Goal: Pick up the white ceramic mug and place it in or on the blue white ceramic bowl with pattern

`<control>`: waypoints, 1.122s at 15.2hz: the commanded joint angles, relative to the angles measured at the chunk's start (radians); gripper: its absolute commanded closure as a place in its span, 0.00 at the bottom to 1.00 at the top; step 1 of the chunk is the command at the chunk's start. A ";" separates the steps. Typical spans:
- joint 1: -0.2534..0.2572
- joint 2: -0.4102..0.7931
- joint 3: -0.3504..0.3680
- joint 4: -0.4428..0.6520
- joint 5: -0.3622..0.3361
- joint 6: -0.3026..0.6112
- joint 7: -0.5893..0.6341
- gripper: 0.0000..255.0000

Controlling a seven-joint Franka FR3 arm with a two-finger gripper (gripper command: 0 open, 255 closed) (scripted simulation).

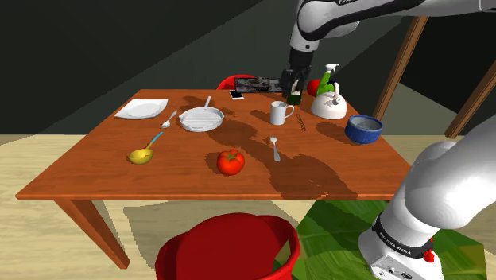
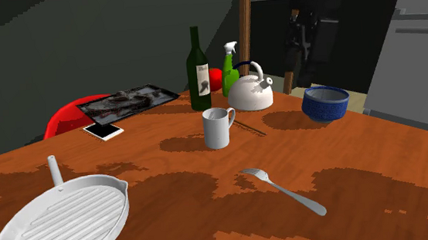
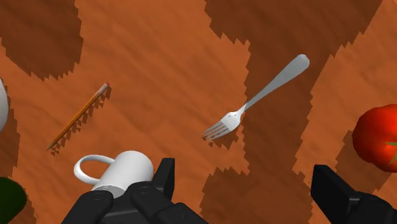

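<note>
Wooden surface (image 1: 95, 171) under dark walls carries everything, and by the look of it nothing of the task is done yet. Off toward the shoulder view's right edge of the surface, the blue bowl (image 1: 363, 128) looks empty. It is well apart from the white mug (image 1: 278, 113), which stands upright toward the far side. The end effector (image 1: 290, 82) hangs above the surface close by the mug, released. In the wrist view its fingers (image 3: 163, 182) stand wide apart, with the mug just outside one of them, not between. Centring, grasping, lifting and carrying to the bowl all remain.
</note>
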State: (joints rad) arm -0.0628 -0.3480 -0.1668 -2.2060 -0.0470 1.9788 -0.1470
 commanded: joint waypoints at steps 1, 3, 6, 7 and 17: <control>-0.003 0.064 -0.023 0.031 0.006 0.027 -0.038 0.00; -0.006 0.137 -0.044 0.073 0.019 0.051 -0.077 0.00; -0.014 0.251 -0.072 0.146 0.045 0.080 -0.137 0.00; -0.018 0.290 -0.080 0.173 0.056 0.087 -0.157 0.00; -0.095 0.694 -0.105 0.526 0.176 0.089 -0.336 0.00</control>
State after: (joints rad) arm -0.1472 0.2943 -0.2734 -1.7313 0.1151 2.0719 -0.4668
